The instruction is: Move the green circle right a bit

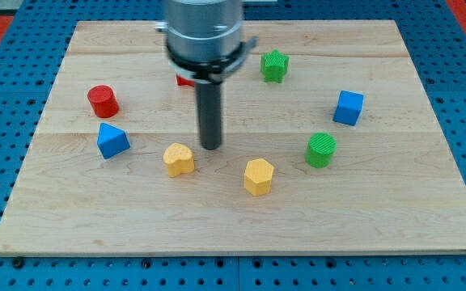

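I am approaching: my tip (pixel 211 147) stands well left of the green circle (pixel 321 149); no jaws here. Next I come just beside its left.

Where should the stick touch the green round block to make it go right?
No gripping here, only pushing. Touch the green circle on its side facing the view's left, at the middle, so the round block slides straight instead of rolling off. My tip now sits well to its left, near the yellow heart-like block.

My tip (pixel 211 147) rests on the board, rod standing upright.
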You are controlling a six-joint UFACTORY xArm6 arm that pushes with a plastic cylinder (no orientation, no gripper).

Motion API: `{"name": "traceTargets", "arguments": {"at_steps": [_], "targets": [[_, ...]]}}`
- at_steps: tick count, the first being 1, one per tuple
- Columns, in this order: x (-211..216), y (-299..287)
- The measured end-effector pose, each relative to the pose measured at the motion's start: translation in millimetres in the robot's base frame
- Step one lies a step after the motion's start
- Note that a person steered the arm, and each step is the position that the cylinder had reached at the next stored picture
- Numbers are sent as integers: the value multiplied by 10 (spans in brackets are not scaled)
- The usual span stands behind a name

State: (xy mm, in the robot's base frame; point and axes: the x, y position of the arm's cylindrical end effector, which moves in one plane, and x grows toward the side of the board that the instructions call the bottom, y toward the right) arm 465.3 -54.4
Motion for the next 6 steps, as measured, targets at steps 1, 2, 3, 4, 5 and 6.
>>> {"name": "traceTargets", "arguments": {"at_steps": [1, 2, 3, 4, 5, 6], "targets": [[48, -102], [62, -432], [-53, 172], [-111, 949], [12, 1012], [108, 1355]]}}
